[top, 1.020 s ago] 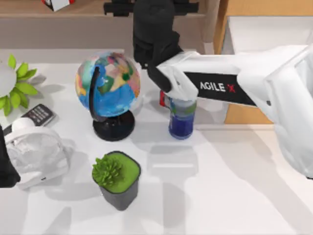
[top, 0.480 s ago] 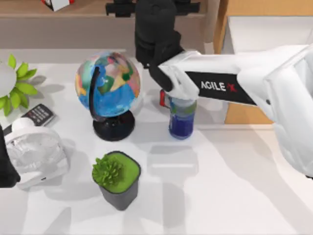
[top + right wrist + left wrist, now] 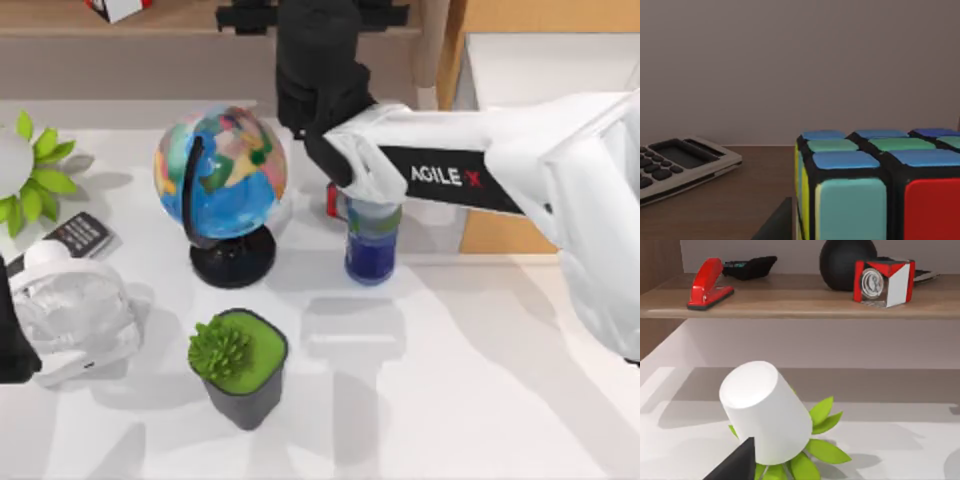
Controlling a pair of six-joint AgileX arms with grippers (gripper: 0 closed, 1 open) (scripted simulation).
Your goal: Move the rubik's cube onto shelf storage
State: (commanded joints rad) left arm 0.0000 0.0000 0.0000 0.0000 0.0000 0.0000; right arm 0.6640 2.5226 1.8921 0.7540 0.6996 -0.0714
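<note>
The rubik's cube (image 3: 875, 195) sits close in the right wrist view, with blue and green tiles on top and a red tile at the front. It is over the brown board of the shelf storage (image 3: 740, 200), and its underside is out of frame. A dark finger (image 3: 775, 225) lies against its yellow side. From above, my right gripper (image 3: 318, 35) reaches over the shelf storage (image 3: 180, 20) at the back and covers the cube. My left gripper (image 3: 12, 340) is parked at the table's left edge, open.
A calculator (image 3: 680, 165) lies on the board beside the cube. A red-and-white box (image 3: 884, 282) and a red stapler (image 3: 710, 285) also sit on the shelf. On the table stand a globe (image 3: 220, 170), a blue bottle (image 3: 372, 245), a potted plant (image 3: 238, 365) and a white-potted plant (image 3: 765, 412).
My right arm edged slightly toward the shelf a second ago and has held still since. Nothing else has moved, except the globe's ball, which has turned on its stand.
</note>
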